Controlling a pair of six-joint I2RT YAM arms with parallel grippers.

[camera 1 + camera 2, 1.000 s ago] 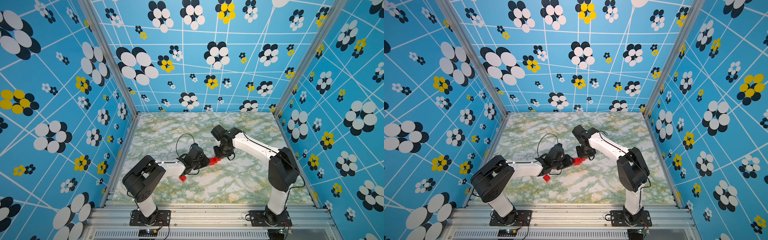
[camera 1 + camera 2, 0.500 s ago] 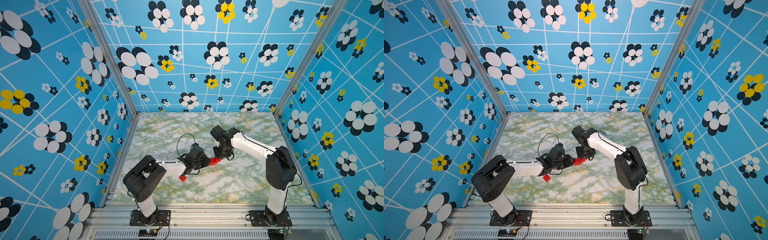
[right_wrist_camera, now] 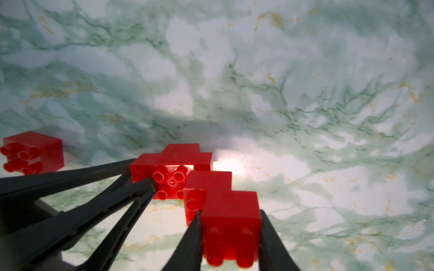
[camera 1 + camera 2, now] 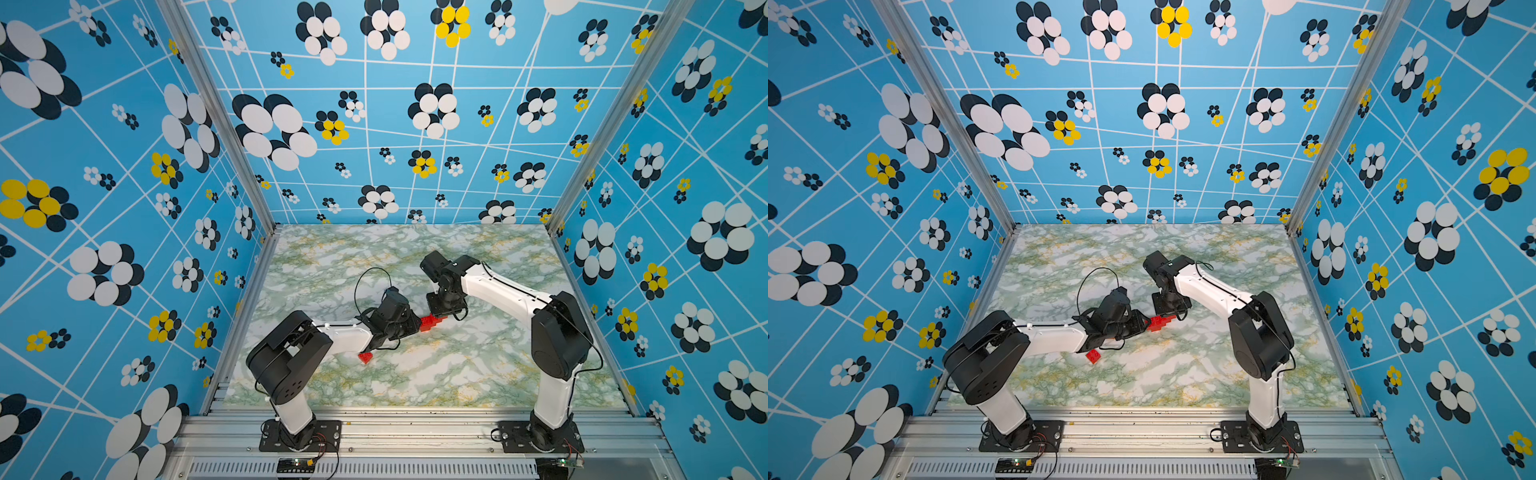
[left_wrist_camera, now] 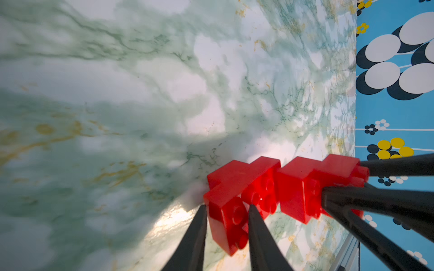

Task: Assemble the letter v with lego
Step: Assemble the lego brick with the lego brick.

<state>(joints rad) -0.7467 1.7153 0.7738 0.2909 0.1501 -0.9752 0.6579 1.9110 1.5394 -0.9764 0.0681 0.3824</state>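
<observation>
Both jaws are clenched, each on an end brick: the left jaws grasp the left stepped cluster (image 5: 237, 185), and the right jaws grasp the right stepped cluster (image 3: 225, 206). The clusters meet edge to edge near the middle of the desk (image 4: 415, 374); whether they are already locked I cannot tell. One loose brick (image 4: 365, 357) lies apart, near the left arm (image 4: 340, 332).

The step, as I judge, is to join the halves into the letter v. It is better to line up the steps first, then press straight, without twist, because the small joints may open.

In both top views the two clusters together slant from the left jaws toward the right jaws. The studs of the gripped right brick point back along the right jaws.
</observation>
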